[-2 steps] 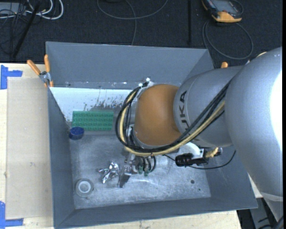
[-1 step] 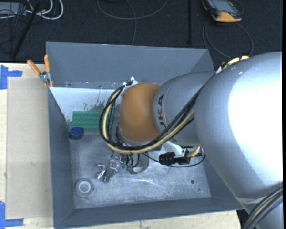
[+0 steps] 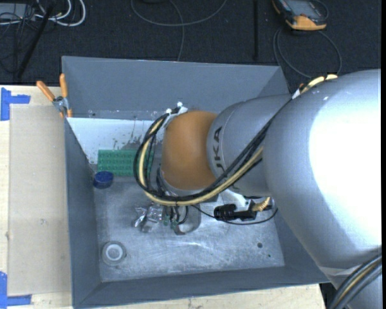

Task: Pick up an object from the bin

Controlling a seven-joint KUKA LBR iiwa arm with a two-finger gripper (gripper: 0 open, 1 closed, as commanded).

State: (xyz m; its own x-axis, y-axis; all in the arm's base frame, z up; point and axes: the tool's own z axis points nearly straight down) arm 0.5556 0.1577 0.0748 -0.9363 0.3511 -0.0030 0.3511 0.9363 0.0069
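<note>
Low at mid-floor of the bin (image 3: 78, 237), my gripper (image 3: 170, 222) stands just beside a small silvery piece (image 3: 143, 217), whether parted or closed I cannot tell under the orange wrist cover (image 3: 183, 152), and I judge a blind squeeze could shove that piece aside uncaught.

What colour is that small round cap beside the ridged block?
The cap is dark blue, seen best in the camera view.

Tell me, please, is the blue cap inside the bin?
Inside: the blue cap lies on the bin floor beside the green block.
</note>
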